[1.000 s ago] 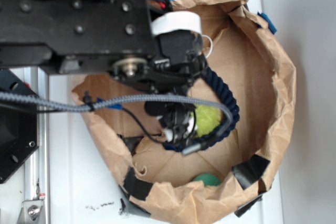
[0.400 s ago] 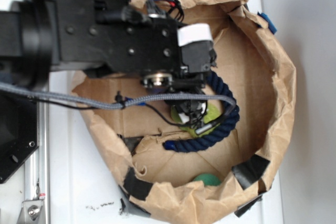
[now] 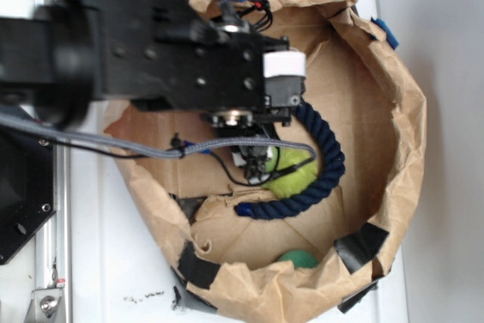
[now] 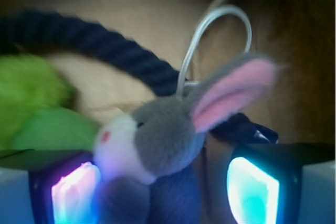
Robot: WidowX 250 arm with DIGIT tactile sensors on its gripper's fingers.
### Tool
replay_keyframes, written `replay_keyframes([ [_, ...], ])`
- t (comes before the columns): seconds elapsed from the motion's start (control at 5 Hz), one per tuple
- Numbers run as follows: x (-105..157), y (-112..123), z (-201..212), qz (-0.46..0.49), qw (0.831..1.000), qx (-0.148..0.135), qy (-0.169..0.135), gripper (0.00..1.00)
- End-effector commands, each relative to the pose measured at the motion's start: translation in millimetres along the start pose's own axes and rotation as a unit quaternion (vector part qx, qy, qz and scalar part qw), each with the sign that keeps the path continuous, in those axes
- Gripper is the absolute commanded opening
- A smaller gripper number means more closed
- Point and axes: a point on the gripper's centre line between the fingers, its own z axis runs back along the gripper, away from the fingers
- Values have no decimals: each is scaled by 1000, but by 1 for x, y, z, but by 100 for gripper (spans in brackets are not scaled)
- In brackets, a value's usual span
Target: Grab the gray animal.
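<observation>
Your target, the gray animal (image 4: 157, 145), sits right between the two pads of the hand (image 4: 165, 187) in the wrist view, head up, one pink-lined ear (image 4: 231, 95) tilted toward the upper right. The lit fingers (image 4: 252, 187) stand apart on either side of its body; whether they already press the plush you cannot tell, since the lower body is blurred and cut off at the frame edge. From the exterior view the rabbit is hidden under the hand (image 3: 257, 163).

Expect it to be light, soft and squashy, with no risk of breakage. It will compress a good deal before the grip bites, and fuzzy fabric can slip. Take it around the body or neck, below the head, not by the ear, which would flop and pull free.

Room is tight. The navy rope (image 4: 100, 45) curves just behind the rabbit, and a lime-green plush (image 4: 31, 98) lies close on the left. A pale loop of cord (image 4: 210, 35) rises behind the ear. All of it lies inside a brown paper basket (image 3: 401, 111) whose crumpled walls ring the work area, so lift straight up rather than sideways.
</observation>
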Motion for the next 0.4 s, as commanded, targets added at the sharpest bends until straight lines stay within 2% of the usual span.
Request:
replay_keyframes([
  [0.0,8,14,-12,-4,999,49,13,100],
  [0.2,7,1,-21,-18,998,51,21,100],
])
